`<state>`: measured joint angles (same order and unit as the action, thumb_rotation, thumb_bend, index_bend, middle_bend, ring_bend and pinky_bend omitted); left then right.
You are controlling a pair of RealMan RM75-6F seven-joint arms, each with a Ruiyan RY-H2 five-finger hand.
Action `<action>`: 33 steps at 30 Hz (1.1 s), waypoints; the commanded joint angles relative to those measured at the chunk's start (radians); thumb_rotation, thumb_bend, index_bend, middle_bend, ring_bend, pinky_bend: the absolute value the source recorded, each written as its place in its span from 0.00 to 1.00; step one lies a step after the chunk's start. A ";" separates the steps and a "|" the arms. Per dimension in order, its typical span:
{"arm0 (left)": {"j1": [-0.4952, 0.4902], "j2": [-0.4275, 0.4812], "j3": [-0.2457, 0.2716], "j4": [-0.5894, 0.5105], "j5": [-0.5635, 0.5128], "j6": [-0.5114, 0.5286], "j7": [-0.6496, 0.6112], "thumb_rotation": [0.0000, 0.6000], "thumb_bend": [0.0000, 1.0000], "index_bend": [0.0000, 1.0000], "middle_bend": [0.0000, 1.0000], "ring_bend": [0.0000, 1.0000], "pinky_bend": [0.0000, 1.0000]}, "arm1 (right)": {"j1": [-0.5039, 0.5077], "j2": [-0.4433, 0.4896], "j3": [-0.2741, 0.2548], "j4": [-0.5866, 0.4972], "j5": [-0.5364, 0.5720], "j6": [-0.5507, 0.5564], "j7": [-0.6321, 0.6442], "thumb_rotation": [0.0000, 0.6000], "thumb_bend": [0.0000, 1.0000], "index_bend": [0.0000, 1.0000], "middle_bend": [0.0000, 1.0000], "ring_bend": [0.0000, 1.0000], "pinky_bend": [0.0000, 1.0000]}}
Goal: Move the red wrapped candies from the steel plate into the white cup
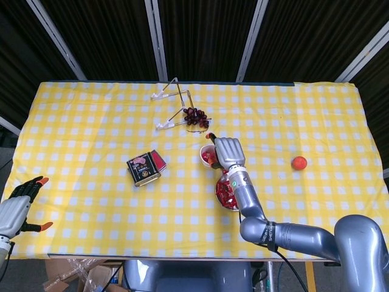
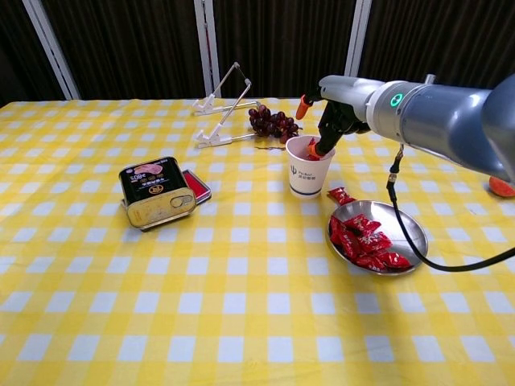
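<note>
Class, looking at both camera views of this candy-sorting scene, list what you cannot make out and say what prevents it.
- White cup contents: head view, right hand covers the cup; chest view, rim hides the depth.
- Steel plate: head view, forearm overlaps it.
- Left hand: head view, at the frame edge; absent from chest view.
- Tin label: too small.
</note>
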<state>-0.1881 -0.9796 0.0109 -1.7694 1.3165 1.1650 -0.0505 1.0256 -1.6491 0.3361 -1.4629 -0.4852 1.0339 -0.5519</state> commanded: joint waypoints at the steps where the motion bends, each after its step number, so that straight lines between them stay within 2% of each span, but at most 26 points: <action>1: 0.000 0.000 0.000 0.000 0.000 0.000 0.000 1.00 0.07 0.00 0.00 0.00 0.00 | -0.004 -0.005 -0.001 0.005 -0.010 0.005 0.005 1.00 0.38 0.22 0.77 0.91 0.95; 11: 0.001 -0.001 0.000 0.000 0.000 0.003 0.002 1.00 0.07 0.00 0.00 0.00 0.00 | -0.026 0.024 -0.010 -0.061 -0.042 0.047 -0.008 1.00 0.37 0.21 0.77 0.91 0.95; 19: 0.004 -0.002 0.000 0.001 0.006 0.013 0.008 1.00 0.08 0.00 0.00 0.00 0.00 | -0.075 0.111 -0.046 -0.245 -0.046 0.137 -0.064 1.00 0.37 0.21 0.77 0.91 0.95; 26: 0.010 -0.005 -0.001 0.006 0.013 0.030 0.008 1.00 0.08 0.00 0.00 0.00 0.00 | -0.143 0.209 -0.148 -0.428 -0.065 0.189 -0.121 1.00 0.36 0.21 0.77 0.91 0.95; 33: 0.020 -0.011 0.000 0.005 0.024 0.054 0.021 1.00 0.08 0.00 0.00 0.00 0.00 | -0.207 0.221 -0.242 -0.455 -0.122 0.189 -0.098 1.00 0.35 0.21 0.77 0.91 0.95</action>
<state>-0.1688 -0.9895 0.0108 -1.7639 1.3401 1.2184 -0.0306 0.8316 -1.4306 0.1089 -1.9163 -0.5959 1.2263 -0.6573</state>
